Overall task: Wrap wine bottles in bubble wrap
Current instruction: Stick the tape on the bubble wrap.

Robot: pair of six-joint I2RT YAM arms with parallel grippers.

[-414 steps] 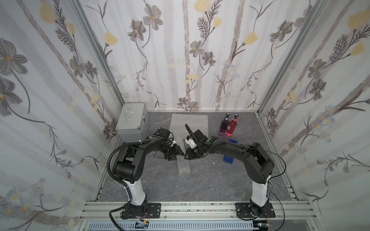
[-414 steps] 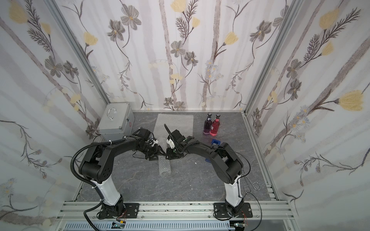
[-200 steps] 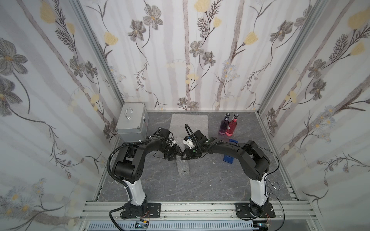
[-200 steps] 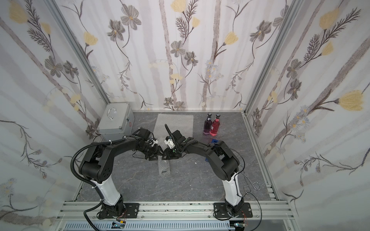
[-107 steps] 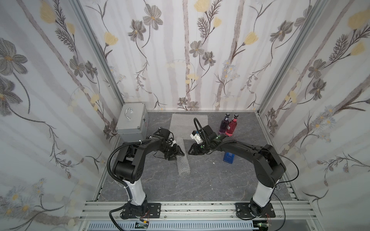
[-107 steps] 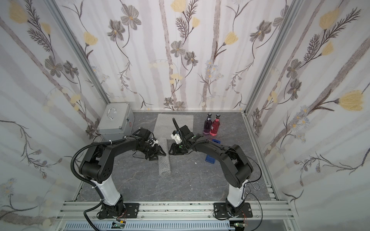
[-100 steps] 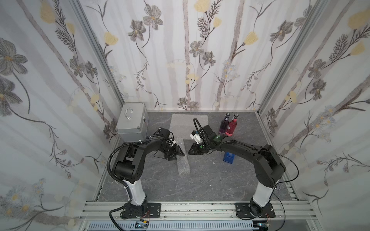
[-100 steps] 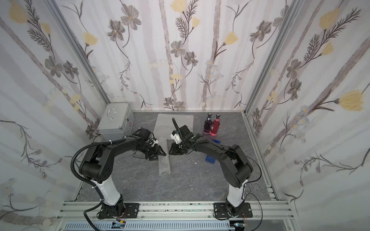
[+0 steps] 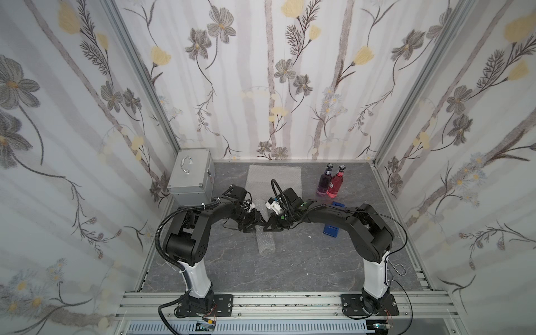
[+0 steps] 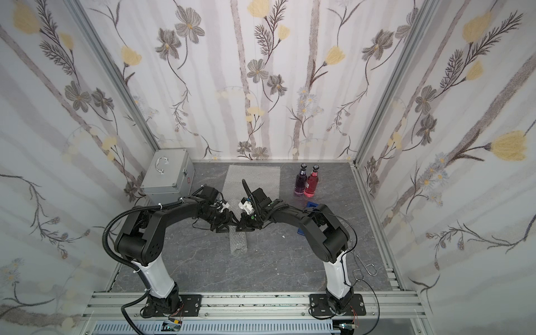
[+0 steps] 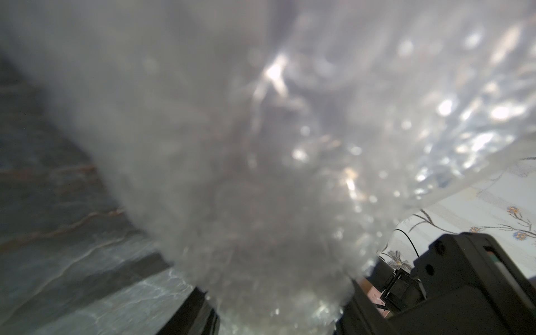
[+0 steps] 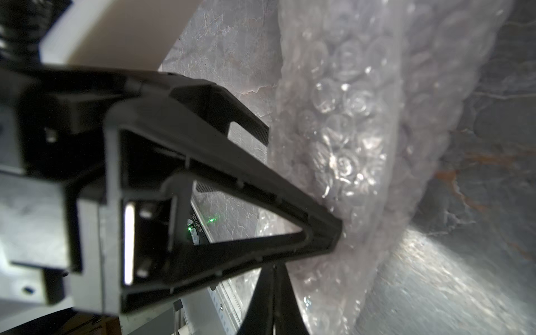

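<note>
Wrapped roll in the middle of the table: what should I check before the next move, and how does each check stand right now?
1. Left gripper has the wrapped roll: ok. In the left wrist view, wrap fills the gap between its fingers.
2. Right gripper shut: ok. Its tip is against the roll.
3. Right gripper pinching a fold of wrap: cannot tell.
4. Bottle inside the roll: cannot tell, the wrap is too cloudy.
5. Purple bottle and red-pink bottle upright at the back, apart from both arms: ok.
6. Spare flat sheet lying flat at the back: ok.
</note>
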